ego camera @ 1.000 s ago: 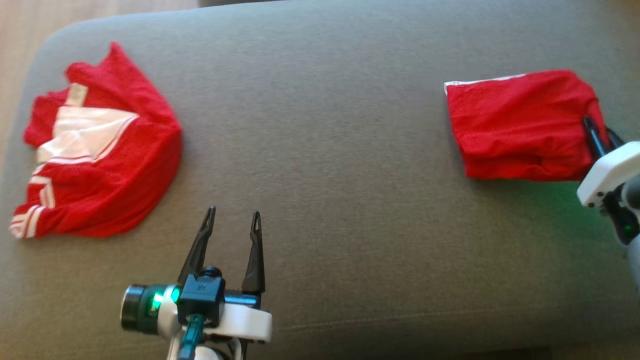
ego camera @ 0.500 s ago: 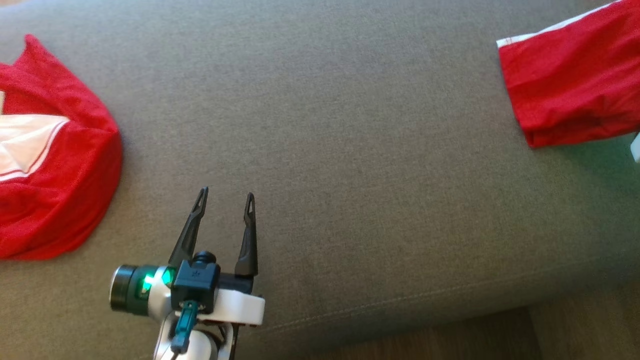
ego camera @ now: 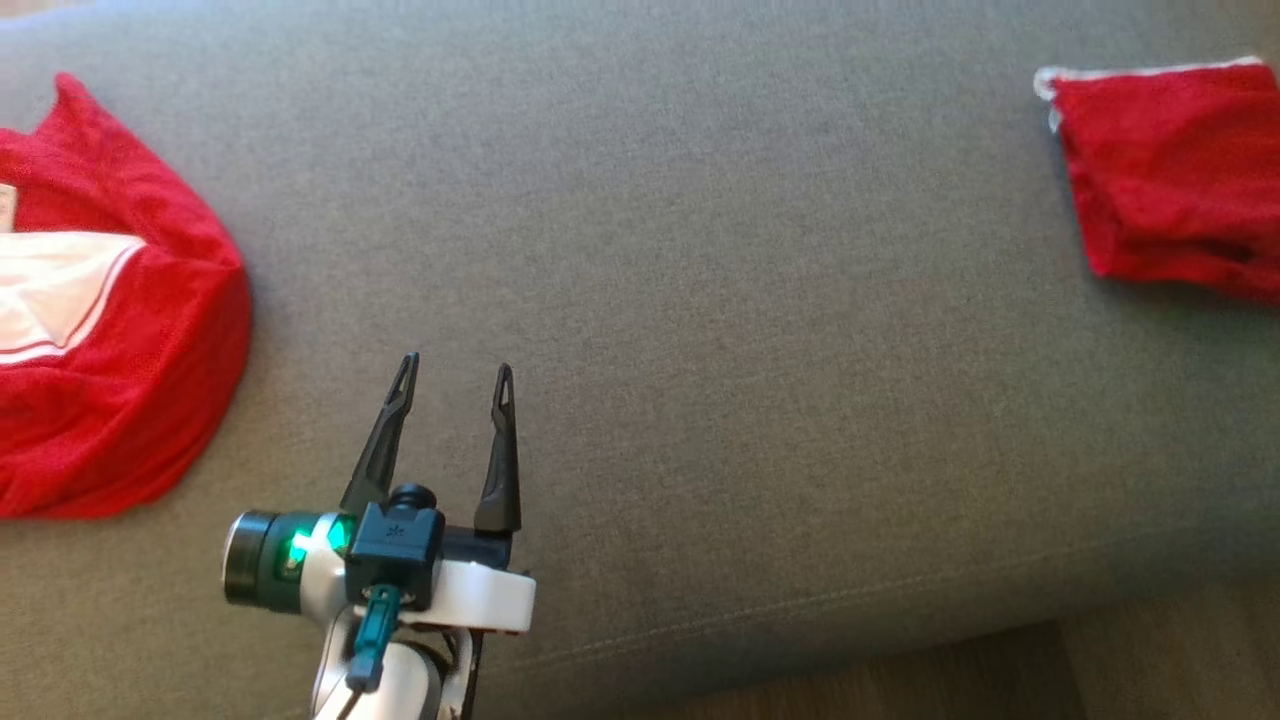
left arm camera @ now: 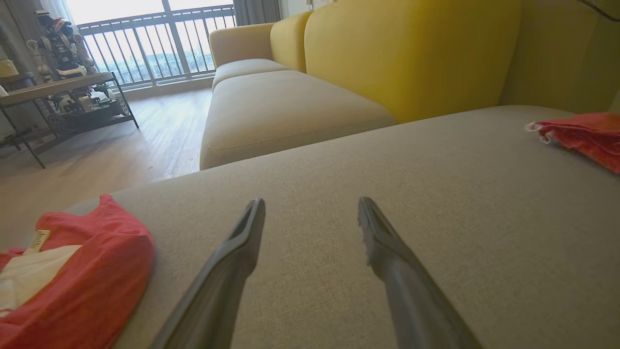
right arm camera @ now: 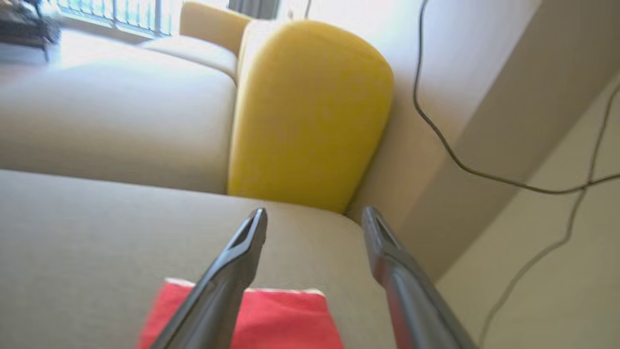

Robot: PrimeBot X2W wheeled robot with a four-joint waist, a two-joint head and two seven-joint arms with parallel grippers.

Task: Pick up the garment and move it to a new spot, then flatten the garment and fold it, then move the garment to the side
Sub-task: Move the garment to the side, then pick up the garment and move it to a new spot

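Observation:
The garment (ego camera: 1170, 170) is a folded red cloth with a white hem, lying flat at the far right of the grey cushion (ego camera: 700, 300). It also appears in the left wrist view as the red garment (left arm camera: 586, 135) at the right edge. In the right wrist view my right gripper (right arm camera: 315, 218) stands open above the garment (right arm camera: 271, 315), with nothing between its fingers. My left gripper (ego camera: 455, 372) is open and empty over the bare cushion near its front edge, far from the folded garment; its own view shows the left gripper (left arm camera: 312, 208) open too.
A second garment (ego camera: 110, 400), red and white and crumpled, lies at the cushion's left end (left arm camera: 97, 281). A yellow back cushion (right arm camera: 310, 111) rises behind the seat. Wooden floor (ego camera: 900, 680) runs below the cushion's front edge. A black cable (right arm camera: 450, 150) hangs on the wall.
My right gripper has let go of the folded garment's edge and opened, and it has left the head view. The head camera has shifted. The left gripper stays open.

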